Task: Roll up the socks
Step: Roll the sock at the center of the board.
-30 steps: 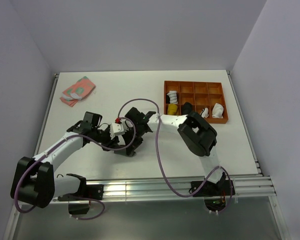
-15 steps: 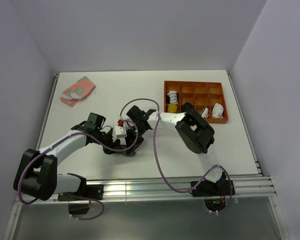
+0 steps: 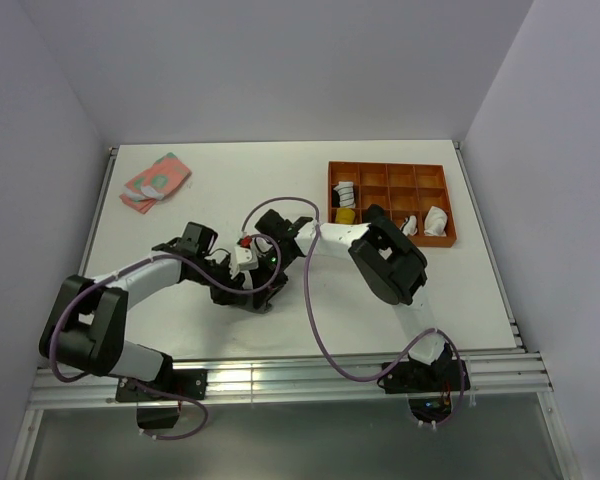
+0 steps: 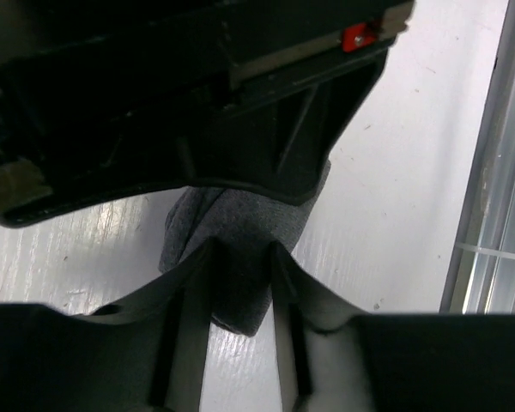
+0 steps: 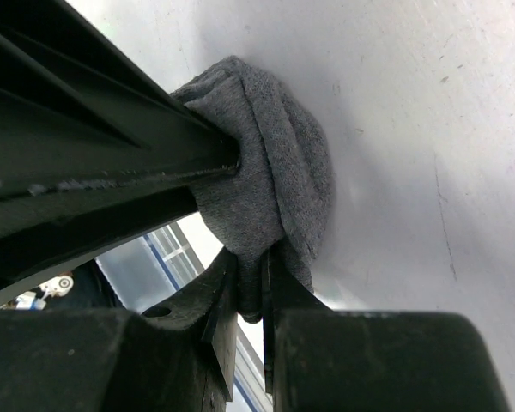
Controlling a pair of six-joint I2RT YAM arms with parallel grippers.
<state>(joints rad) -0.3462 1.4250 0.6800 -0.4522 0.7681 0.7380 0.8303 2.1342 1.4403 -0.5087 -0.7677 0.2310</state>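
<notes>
Grey sock [image 5: 270, 163] seemed mid-roll, pinched in the right gripper [image 5: 251, 279], the left gripper [image 4: 242, 251] straddling it, hold unclear; next likely needed a firm tuck.

Top view: white bench [image 3: 180, 320] with a silver aluminium rail [image 3: 310, 372] along its near edge. Both arms reach inward and meet at mid-bench, slightly left of centre. The left claw [image 3: 248, 296] and right claw [image 3: 260, 272] are crowded tip to tip, and the black housings hide the finger positions and anything between them. A purple cable [image 3: 315, 330] loops along each arm. The orange plastic compartment tray [image 3: 392, 166] sits rear right. Its left column holds a black-and-white striped bundle [image 3: 345, 190] with a yellow bundle [image 3: 346, 217] nearer, and two white bundles [image 3: 436, 220] lie in the right compartments. A folded pink-and-green patterned cloth [image 3: 155, 180] lies rear left, well apart.
</notes>
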